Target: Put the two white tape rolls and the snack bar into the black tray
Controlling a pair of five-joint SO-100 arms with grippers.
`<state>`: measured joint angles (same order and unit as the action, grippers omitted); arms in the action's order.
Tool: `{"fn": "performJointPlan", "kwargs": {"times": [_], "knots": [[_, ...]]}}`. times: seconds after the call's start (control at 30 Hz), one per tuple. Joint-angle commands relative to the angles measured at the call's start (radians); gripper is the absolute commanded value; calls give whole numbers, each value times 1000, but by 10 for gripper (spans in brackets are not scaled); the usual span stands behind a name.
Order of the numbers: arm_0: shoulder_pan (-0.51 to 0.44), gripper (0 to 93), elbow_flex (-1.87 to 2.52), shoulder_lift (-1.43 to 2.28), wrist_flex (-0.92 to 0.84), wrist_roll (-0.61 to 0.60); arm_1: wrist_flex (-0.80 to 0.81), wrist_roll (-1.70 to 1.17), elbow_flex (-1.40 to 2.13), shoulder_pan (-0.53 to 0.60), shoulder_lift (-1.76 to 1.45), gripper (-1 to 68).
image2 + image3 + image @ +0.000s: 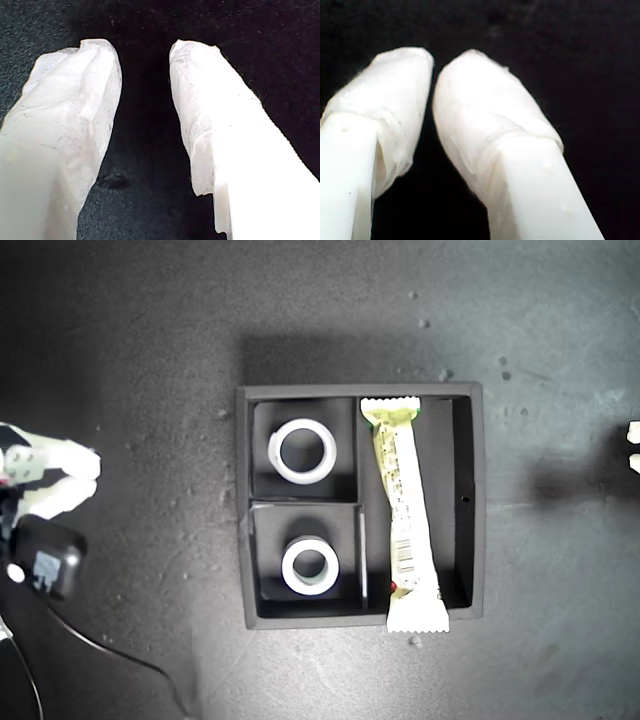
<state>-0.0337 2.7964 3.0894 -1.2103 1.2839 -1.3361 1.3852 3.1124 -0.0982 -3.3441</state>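
Note:
The black tray (474, 500) lies in the middle of the exterior view. One white tape roll (302, 451) sits in its upper small compartment, the other tape roll (310, 566) in the lower small one. The snack bar (404, 510) lies lengthwise in the long compartment, its lower crimped end resting over the tray's wall. My first gripper (145, 50) is open over bare dark surface, with nothing between its fingers. The fingers of my second gripper (436, 60) are nearly touching, shut on nothing.
A white-fingered arm (60, 480) with a black motor block (45, 558) and cable stands at the exterior view's left edge, well off the tray. A sliver of another arm (634, 445) shows at the right edge. I cannot tell which arm is which. The dark mat has scattered specks.

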Motion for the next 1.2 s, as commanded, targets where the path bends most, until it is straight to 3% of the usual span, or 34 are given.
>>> {"fn": "performJointPlan", "kwargs": {"times": [0.0, 0.27, 0.4, 0.5, 0.57, 0.7, 0.8, 0.9, 1.17], "knots": [[-5, 1, 156, 209, 11, 20, -5, 5, 11, 8, -6, 65], [12, 1, 310, 299, 31, 37, -5, 2, 11, 14, -6, 65], [-48, 0, 342, 268, -18, 140, -5, 2, 11, 15, -6, 65], [-34, 1, 342, 298, -184, 288, -5, 2, 11, 15, -6, 65], [12, 29, 342, 298, -184, 275, -5, 2, 11, 15, -6, 65], [18, 29, 342, 298, -184, 250, -5, 2, 11, 17, -6, 65], [11, 29, 342, 298, -184, 176, -5, 2, 11, 17, -6, 65], [8, 29, 342, 298, -184, 21, -5, 2, 11, 17, -6, 65], [8, 29, 342, 298, -184, 20, -5, 2, 11, 18, -6, 65]]}}
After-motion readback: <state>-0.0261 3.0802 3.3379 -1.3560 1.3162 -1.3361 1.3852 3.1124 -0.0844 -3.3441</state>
